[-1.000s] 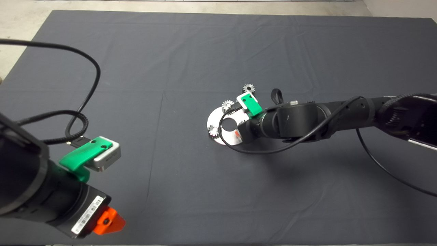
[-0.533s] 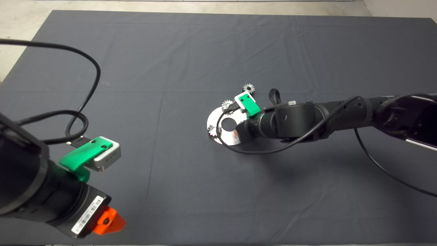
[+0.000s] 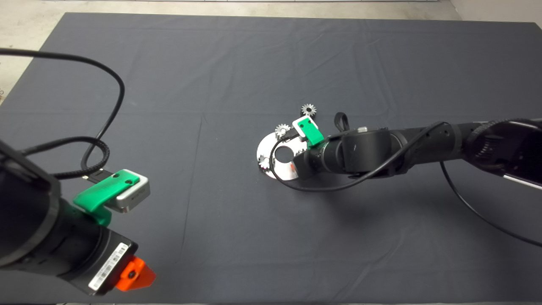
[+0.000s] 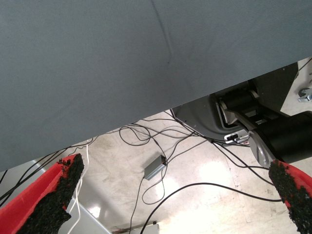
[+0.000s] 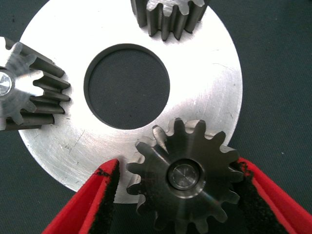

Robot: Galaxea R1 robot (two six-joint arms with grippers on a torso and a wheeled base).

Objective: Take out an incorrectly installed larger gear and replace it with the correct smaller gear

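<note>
- The right gripper (image 5: 173,195) is down over the round steel plate (image 5: 214,92), its red fingers (image 5: 80,209) standing apart on either side of the larger gear (image 5: 183,178), which sits on a pin at the plate's rim.
- One pad looks close against the gear's teeth and the other just beside them; I can't say either is actually pressing, so I'd call it straddled, not yet gripped.
- Two small gears share the plate: one (image 5: 29,92) on its own pin at the rim and another (image 5: 168,17) also at the rim.
- The smaller gear (image 3: 308,109) lies loose on the dark mat (image 3: 211,84), just beyond the plate.
- The left gripper (image 4: 161,204) waits at the mat's near left edge, fingers wide apart and holding nothing.
- To my eye this is the removal step, at the grasp: next the fingers need to pinch squarely on the teeth and lift straight up off the pin so the gear doesn't bind.
</note>
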